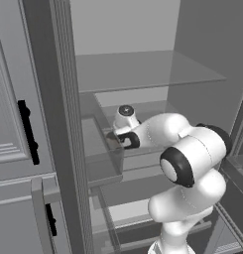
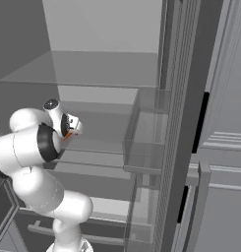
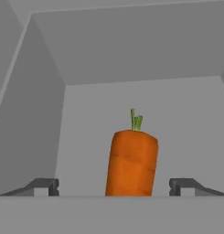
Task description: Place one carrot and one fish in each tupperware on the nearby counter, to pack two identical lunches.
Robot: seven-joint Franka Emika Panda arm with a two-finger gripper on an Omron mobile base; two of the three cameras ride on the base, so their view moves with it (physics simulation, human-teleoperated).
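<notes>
Inside the open grey cabinet, the hand view showed the carrot (image 3: 131, 162) upright, green stub on top, between the two fingertips (image 3: 45, 186) of the pincer (image 3: 114, 187); the left base view hid it behind the wrist. In the right base view an orange sliver (image 2: 67, 135) showed at the pincer (image 2: 70, 129). Pincer spread wide, both tips clear of the carrot. Bare shelf (image 3: 186, 137) on both sides; back wall beyond.

Between the dark grey fingers (image 3: 45, 186) stands a plain orange carrot (image 3: 131, 163) with a short green stem. Beyond them the shelf (image 3: 177, 119) and walls are flat grey, unpatterned.
</notes>
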